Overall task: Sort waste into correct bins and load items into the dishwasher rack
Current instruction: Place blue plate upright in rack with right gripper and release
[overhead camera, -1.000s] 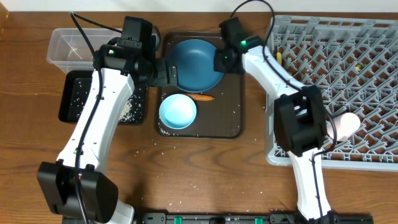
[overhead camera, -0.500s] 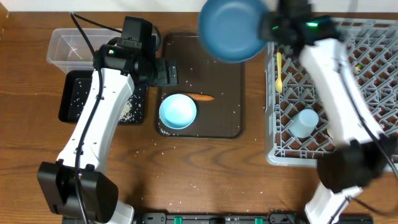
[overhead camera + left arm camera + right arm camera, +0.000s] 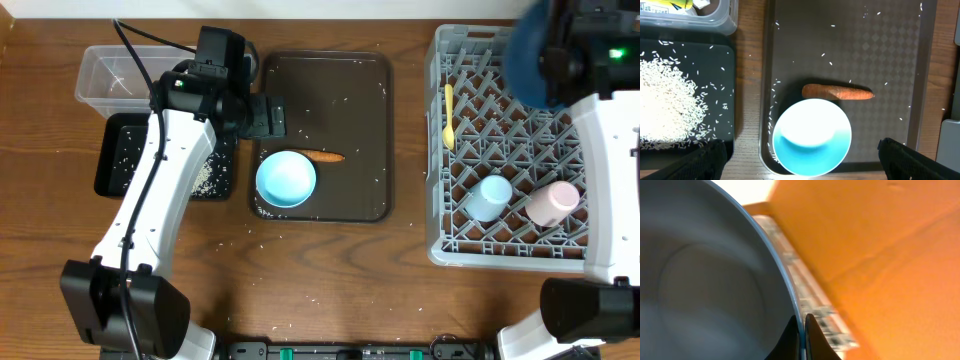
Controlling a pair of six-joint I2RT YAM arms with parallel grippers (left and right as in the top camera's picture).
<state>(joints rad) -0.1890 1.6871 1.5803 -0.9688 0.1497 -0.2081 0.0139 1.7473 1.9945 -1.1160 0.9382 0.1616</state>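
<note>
Nearest the robot, noted loose white rice grains [image 3: 262, 243] strewn on the wooden table [image 3: 330, 290], unswept. Found the small light blue cup [image 3: 490, 197] and the small pink cup [image 3: 553, 203] resting among the pegs in the near part of the large square grey plastic dishwasher rack [image 3: 500, 255]. Found the light blue bowl [image 3: 286, 180] upright on the large dark brown serving tray [image 3: 330, 95], not yet loaded, with the thin orange carrot-like stick [image 3: 322, 156] just beside its far rim, not yet binned. Observed the left gripper [image 3: 270, 117] hovering over that tray's left edge, jaws spread wide, holding nothing. Left of it, recorded the shallow black rectangular tray [image 3: 102, 170] carrying a heap of rice. Further back, recorded the clear plastic rectangular tub [image 3: 110, 80] holding crumpled white paper with a yellow-green scrap [image 3: 677, 4], cut off by the left wrist frame edge. Found the yellow plastic spoon [image 3: 449, 115] lying in the rack's far left part. Farthest, observed the big dark blue round plate [image 3: 528, 55] aloft over the rack's far side, rim pinched between the pressed-together jaws of the right gripper [image 3: 801, 330], not yet set down. Judged well past halfway. Plate blurred and partly out of frame overhead; intended slot impossible to tell; right wrist view largely smeared.
</note>
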